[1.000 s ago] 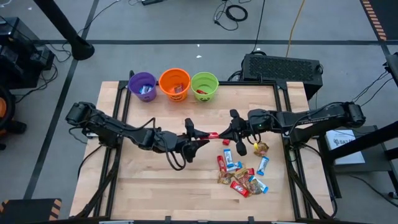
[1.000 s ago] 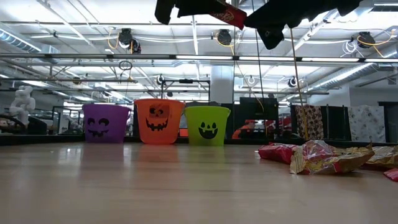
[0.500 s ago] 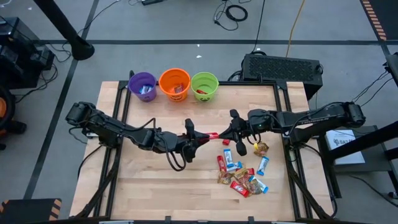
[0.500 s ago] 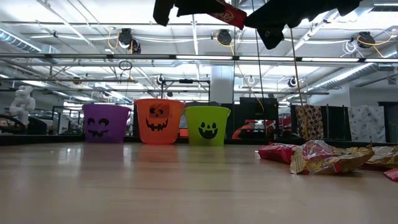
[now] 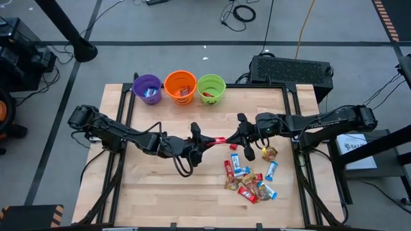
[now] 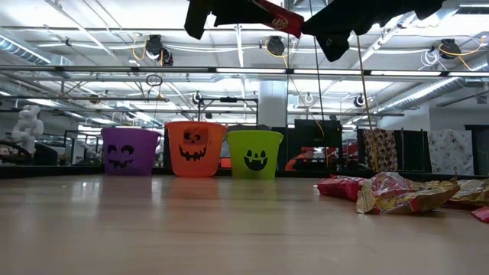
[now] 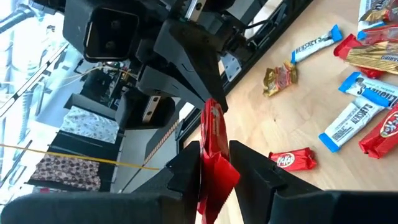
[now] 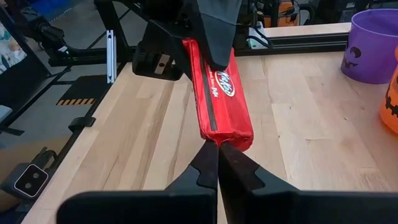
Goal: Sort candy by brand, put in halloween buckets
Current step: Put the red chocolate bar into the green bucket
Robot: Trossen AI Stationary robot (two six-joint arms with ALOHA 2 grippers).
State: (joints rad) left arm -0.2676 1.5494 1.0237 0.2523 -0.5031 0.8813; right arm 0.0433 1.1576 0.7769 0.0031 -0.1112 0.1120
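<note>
Both arms meet in mid-air over the middle of the table, and a single red KitKat bar is stretched between them. The right gripper has its fingers pinched tight on one crimped end of the wrapper; the left gripper has its fingers drawn in narrow around the other end, but not yet closed on it. In the view level with the table the bar rides high above the wood, well clear of everything lying there.

Taking the orange bucket as the mark: the purple bucket stands just beside it on one side and the green bucket just beside it on the other, all three in a row at the far edge. The held bar hangs nearer the viewer than the orange bucket, and somewhat toward the green bucket's side. The heap of unsorted candy lies farther still from the orange bucket, toward the near right of the table.

This looks like a hand-over between the arms, at the point where only the right has hold. By my reckoning the next move calls for the left fingers to close on the bar, then for the right fingers to let go cleanly, without dragging the wrapper, and then for the left arm to carry the bar back to whichever bucket takes that brand. The orange one seems to have red wrappers in it already, though I cannot make that out for certain.
</note>
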